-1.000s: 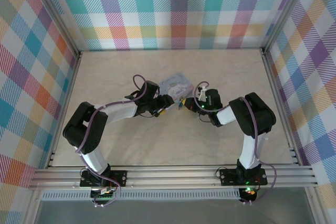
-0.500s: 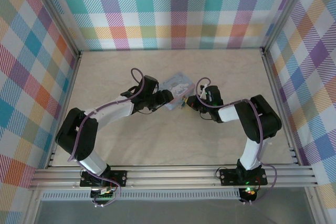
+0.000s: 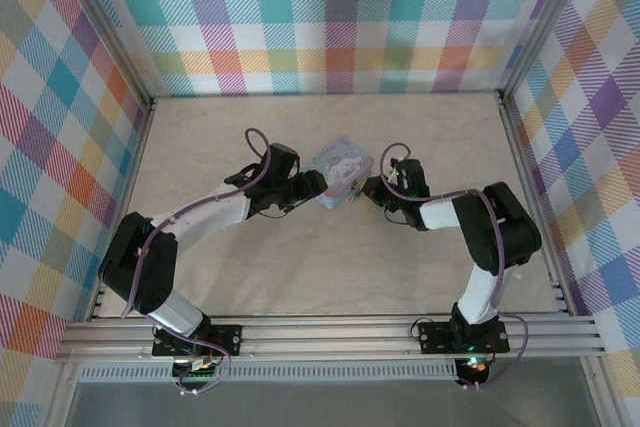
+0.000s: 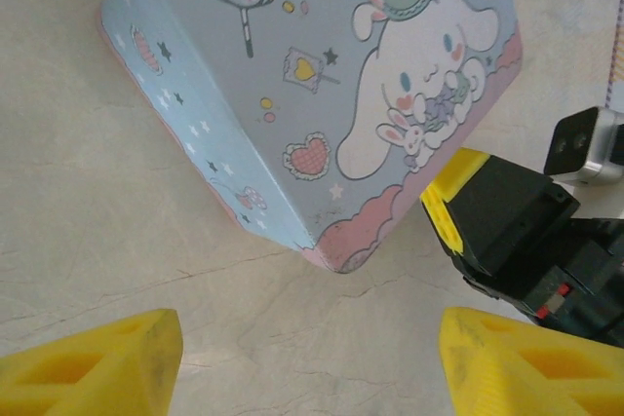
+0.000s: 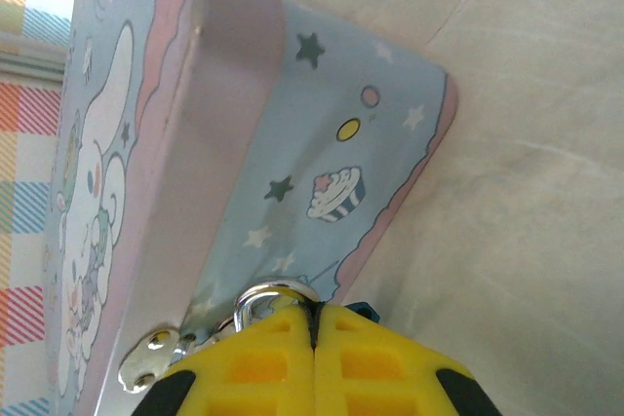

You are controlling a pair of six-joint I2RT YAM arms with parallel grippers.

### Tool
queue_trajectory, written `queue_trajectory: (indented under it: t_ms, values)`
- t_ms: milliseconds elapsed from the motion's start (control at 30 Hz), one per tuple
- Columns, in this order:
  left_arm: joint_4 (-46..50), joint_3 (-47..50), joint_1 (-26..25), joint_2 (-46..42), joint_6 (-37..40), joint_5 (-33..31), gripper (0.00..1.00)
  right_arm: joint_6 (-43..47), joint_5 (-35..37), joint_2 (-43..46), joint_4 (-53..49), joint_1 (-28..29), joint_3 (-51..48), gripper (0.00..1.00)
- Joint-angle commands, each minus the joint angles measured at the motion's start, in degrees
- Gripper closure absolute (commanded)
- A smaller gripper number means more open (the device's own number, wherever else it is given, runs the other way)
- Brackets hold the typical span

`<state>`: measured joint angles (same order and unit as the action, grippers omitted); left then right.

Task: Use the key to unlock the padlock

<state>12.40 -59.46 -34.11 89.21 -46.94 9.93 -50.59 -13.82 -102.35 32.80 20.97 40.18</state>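
Left gripper [image 4: 307,343]: yellow fingers spread wide, holding nothing, over bare table [image 4: 88,211]. Corner of the pale blue cartoon tin [image 4: 292,94] lies just ahead of its tips.

Right gripper [image 5: 314,323]: fingers pressed flush together. The padlock [image 5: 268,286] sits right at the fingertips, against the tin's side wall, with its silver shackle loop poking up past the tips and a bluish bit beside them. Can't tell whether the fingers pinch it.

In the top view both grippers flank the tin's near corner.

Pale blue tin [image 3: 338,165] on beige table [image 3: 250,267]
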Motion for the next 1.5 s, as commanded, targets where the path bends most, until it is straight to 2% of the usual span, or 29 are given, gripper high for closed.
queue_trajectory:
  t_ms: [0, 133, 333, 600, 800, 933, 1067, 1167, 1300, 1367, 1467]
  values:
    - [2.5, 0.6, -0.6, -3.1, 2.4, -3.1, 0.28, -0.3, 1.7, 2.2, -1.1, -0.6, 0.9, 0.98]
    - [5.2, 1.3, -0.6, -5.6, 4.0, -6.4, 0.23, 2.6, 3.8, 5.4, -4.9, -0.8, 0.1, 0.98]
    - [8.4, 1.5, -0.5, -8.8, 6.5, -11.5, 0.18, 10.6, 4.6, 15.6, -15.2, -0.9, -2.1, 0.97]
    - [11.1, 1.6, -0.3, -12.5, 9.4, -18.2, 0.15, 20.0, 2.1, 30.0, -37.6, -0.8, -2.2, 0.97]
    - [10.8, 3.1, -0.2, -14.2, 10.4, -22.8, 0.11, 24.0, 0.3, 34.1, -52.5, 0.2, -0.7, 0.97]
    - [10.4, 3.1, 0.1, -13.9, 10.7, -23.2, 0.10, 23.6, 1.2, 36.0, -54.4, 0.6, -2.5, 0.96]
    - [10.2, 2.8, 0.1, -13.9, 11.3, -24.6, 0.10, 25.3, 5.2, 38.2, -57.7, 0.6, -1.6, 0.93]
    - [10.3, 3.1, 0.2, -14.9, 12.1, -28.1, 0.09, 27.5, 9.1, 39.8, -61.2, 0.6, 0.5, 0.87]
    - [10.9, 3.5, 0.5, -18.2, 14.1, -34.6, 0.06, 31.7, 15.5, 43.3, -62.5, 0.5, 3.1, 0.69]
    - [11.3, 3.9, 0.8, -20.2, 15.3, -38.1, 0.04, 34.7, 18.4, 44.9, -61.3, 0.1, 3.8, 0.62]
    - [12.0, 4.9, 1.5, -23.6, 16.5, -43.7, 0.00, 38.8, 22.2, 46.8, -58.5, -1.0, 4.1, 0.47]
